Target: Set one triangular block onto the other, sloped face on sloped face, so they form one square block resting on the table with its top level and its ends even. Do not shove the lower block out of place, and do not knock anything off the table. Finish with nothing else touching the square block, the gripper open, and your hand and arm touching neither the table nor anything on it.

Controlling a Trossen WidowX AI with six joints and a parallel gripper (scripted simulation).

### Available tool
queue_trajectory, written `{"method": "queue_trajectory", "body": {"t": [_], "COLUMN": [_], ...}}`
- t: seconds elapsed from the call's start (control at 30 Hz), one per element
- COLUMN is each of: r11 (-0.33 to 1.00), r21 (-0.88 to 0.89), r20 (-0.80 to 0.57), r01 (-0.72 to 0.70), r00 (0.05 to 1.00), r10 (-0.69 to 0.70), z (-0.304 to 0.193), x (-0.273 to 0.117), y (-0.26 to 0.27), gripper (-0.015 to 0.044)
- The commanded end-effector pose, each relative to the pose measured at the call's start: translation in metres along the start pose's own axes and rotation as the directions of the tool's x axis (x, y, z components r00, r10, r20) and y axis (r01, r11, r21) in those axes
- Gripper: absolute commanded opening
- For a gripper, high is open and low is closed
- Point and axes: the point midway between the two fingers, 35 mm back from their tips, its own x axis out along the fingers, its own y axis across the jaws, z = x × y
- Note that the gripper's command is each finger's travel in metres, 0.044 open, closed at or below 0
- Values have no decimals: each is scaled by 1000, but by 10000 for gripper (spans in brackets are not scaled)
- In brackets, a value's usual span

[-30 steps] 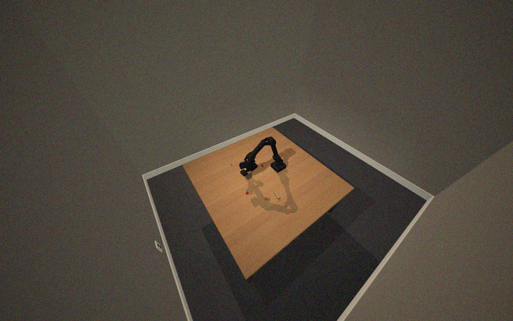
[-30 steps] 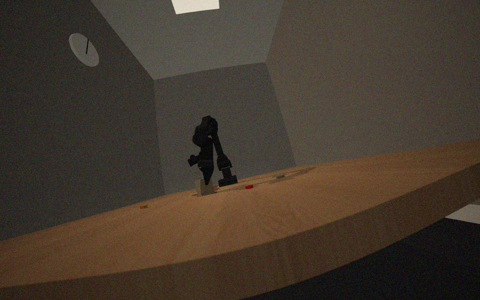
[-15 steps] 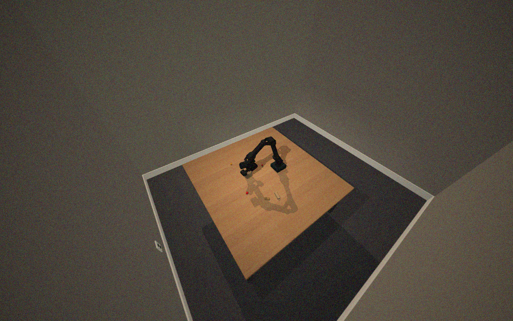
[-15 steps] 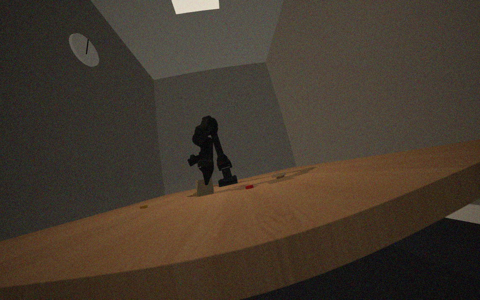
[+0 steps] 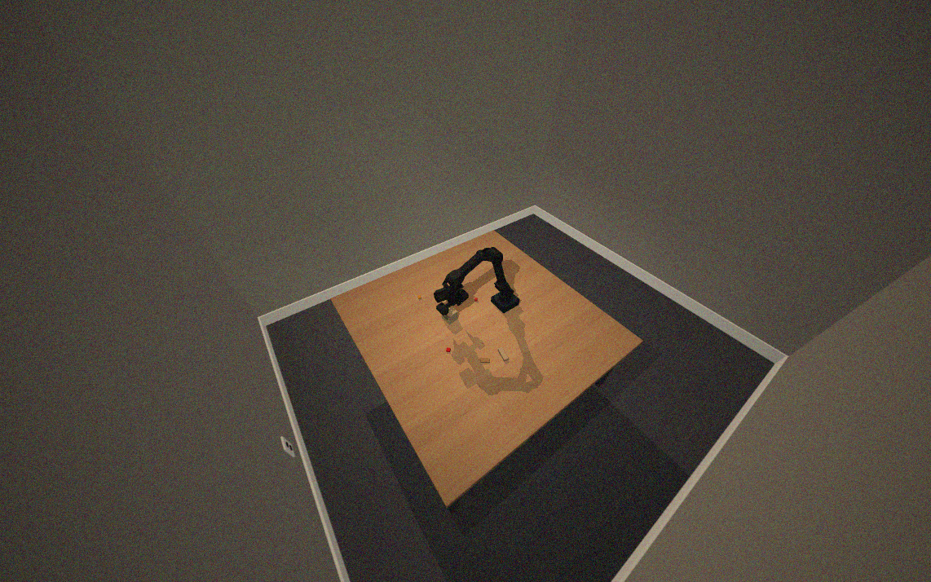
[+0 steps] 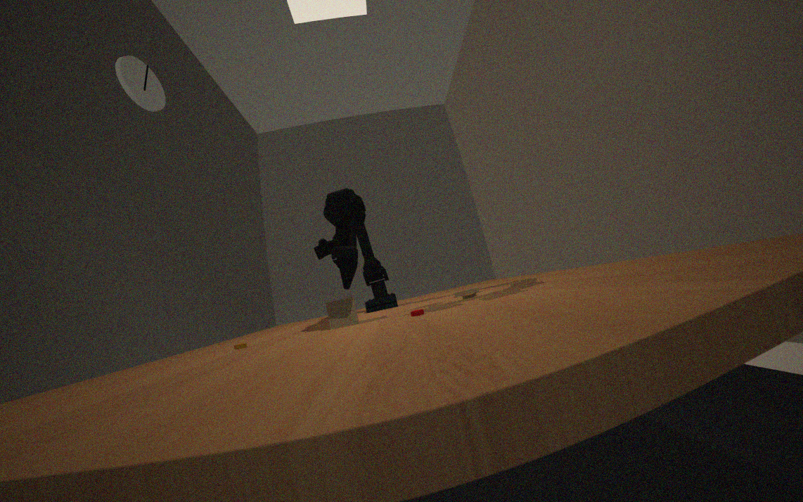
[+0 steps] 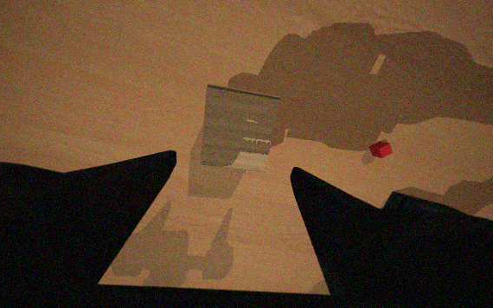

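Note:
The triangular blocks appear together as one pale, square-looking block on the table. Its upper face looks roughly level, with a thin dark strip along its far edge in the wrist view. Whether the ends are even cannot be told, and the seam is not clear. In the top view it is mostly hidden by my hand. My gripper is open and empty, with its fingertips wide apart. It hangs above the block, with a gap between fingertips and block in the exterior view.
A small red block and a yellow one lie apart from the pale block. Another red block lies near the arm's base. Two flat pieces, one tan and one pale, lie farther off.

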Motion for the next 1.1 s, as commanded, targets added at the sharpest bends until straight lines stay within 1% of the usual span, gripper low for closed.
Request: {"method": "queue_trajectory", "body": {"t": [0.0, 0.13, 0.17, 1.07], "r11": [1000, 1000, 998, 998], "r21": [9, 9, 3, 3], "r20": [9, 8, 11, 11], "r01": [-30, -30, -57, -57], "r00": [1000, 1000, 998, 998], "r10": [30, 30, 57, 57], "z": [1, 0, 1, 1], "x": [-53, -56, -53, -53], "y": [-3, -4, 2, 2], "gripper": [440, 440, 440, 440]}}
